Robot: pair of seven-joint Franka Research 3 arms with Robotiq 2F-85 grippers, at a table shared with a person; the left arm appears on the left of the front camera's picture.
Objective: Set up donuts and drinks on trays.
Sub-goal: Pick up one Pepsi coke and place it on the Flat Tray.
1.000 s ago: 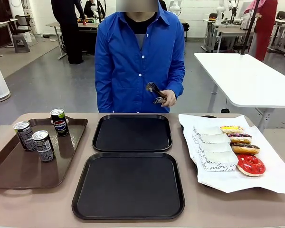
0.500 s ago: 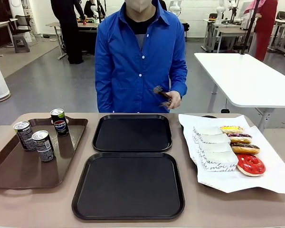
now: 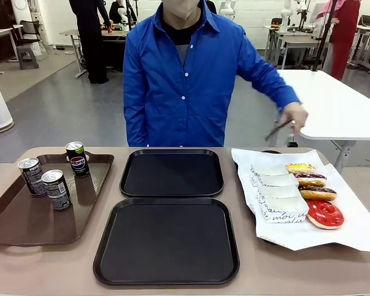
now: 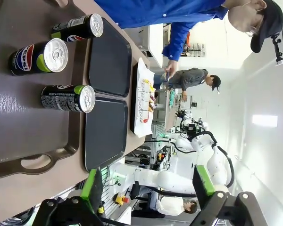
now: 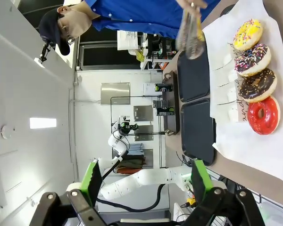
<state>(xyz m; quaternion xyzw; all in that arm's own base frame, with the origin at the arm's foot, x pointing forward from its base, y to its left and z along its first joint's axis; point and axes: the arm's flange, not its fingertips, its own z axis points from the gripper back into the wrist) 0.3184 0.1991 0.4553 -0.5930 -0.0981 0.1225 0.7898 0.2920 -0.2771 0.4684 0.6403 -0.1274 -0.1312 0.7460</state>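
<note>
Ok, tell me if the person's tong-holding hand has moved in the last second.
Yes. The hand swung right in the front view, from behind the far tray to behind the white paper.

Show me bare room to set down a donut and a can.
Both black trays are bare: the far tray and the near tray, between the brown tray and the white paper. Crowded: the cans at the brown tray's far end, the donuts on the paper.

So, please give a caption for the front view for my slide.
Two black trays sit between three cans and four donuts; a person holds tongs.
</note>
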